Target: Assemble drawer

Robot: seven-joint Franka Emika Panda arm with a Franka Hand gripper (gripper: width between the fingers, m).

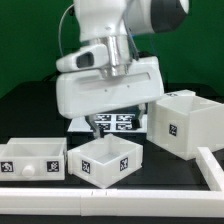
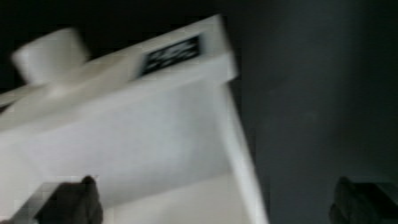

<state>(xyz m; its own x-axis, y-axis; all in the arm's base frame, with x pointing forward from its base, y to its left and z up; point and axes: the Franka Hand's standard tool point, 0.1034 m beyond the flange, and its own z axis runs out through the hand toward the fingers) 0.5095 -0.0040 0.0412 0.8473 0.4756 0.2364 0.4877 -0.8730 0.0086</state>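
Note:
The drawer lies in three white tagged parts. The large hollow casing (image 1: 185, 122) stands at the exterior view's right, opening up. One box tray (image 1: 108, 160) sits at the front middle and a second tray (image 1: 30, 158) at the front left. My gripper (image 1: 103, 118) hangs above the edge of the middle tray, touching nothing. In the wrist view the gripper (image 2: 217, 198) is open, with dark fingertips (image 2: 71, 200) far apart. A white tray (image 2: 134, 120) with a round knob (image 2: 54, 52) and a tag (image 2: 173, 52) lies below. It is the middle tray.
The marker board (image 1: 118, 123) lies flat behind the middle tray, partly under the arm. A long white border rail (image 1: 110, 205) runs along the front and turns up the exterior view's right side (image 1: 212, 170). The table is black.

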